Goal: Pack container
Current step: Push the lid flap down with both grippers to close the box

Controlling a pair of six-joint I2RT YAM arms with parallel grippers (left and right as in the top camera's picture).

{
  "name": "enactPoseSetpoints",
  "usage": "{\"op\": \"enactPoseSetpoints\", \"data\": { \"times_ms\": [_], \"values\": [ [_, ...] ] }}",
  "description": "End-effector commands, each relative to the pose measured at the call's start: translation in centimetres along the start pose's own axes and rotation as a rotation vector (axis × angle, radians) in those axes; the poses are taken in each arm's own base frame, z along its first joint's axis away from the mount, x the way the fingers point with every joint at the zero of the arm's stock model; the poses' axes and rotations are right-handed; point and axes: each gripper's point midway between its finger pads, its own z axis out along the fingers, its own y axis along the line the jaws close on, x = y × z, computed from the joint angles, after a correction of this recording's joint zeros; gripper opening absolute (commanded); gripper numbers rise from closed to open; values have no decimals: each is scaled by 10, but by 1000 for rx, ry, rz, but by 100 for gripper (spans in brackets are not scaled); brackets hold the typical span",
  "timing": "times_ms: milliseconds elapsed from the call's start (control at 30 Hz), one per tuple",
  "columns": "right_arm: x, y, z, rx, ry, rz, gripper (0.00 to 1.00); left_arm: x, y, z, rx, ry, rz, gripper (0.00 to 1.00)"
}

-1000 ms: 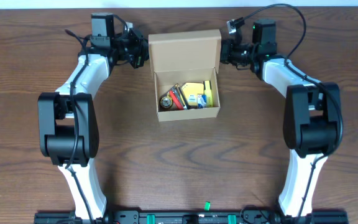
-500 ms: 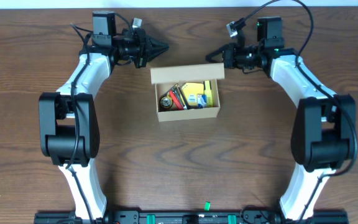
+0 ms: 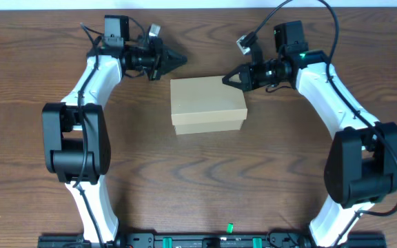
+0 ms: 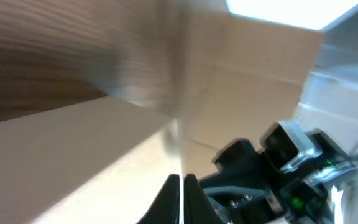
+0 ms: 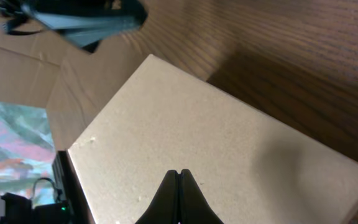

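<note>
The tan cardboard container point(image 3: 207, 104) sits at the middle of the table with its flap lid lying closed over the top, so its contents are hidden. My right gripper point(image 3: 225, 80) is shut and empty, its tip at the lid's far right corner; the right wrist view shows the shut fingertips point(image 5: 179, 176) over the flat lid point(image 5: 216, 143). My left gripper point(image 3: 183, 58) is shut and empty, behind the container's far left corner and apart from it. In the left wrist view the lid point(image 4: 73, 162) fills the lower left beside my shut gripper point(image 4: 182, 180).
Brown wooden table point(image 3: 205, 179) all around. The two arm bases stand at the front left point(image 3: 74, 145) and front right point(image 3: 357, 158). The right arm's black wrist shows in the left wrist view point(image 4: 272, 168).
The lid has gone from upright and open, through half-closed, to flat on the box, hiding the items. My right gripper moved toward the table's front onto the lid's corner. The left gripper barely moved.
</note>
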Motion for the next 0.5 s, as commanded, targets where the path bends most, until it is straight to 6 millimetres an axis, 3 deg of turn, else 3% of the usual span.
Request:
{"op": "enactPoseSetpoints", "data": {
  "times_ms": [0,100,200,467],
  "values": [
    [-6,9,-4,23,-12,-79,1,-17,4,-21,-246,-109,224,5],
    [-4,10,-2,31,-1,-77,1,-12,9,-48,-446,-128,262,5],
    [5,9,4,68,37,-69,1,-2,4,-62,-516,-107,295,5],
    [29,22,21,202,145,-135,1,32,18,-69,-685,5,315,5]
  ]
}}
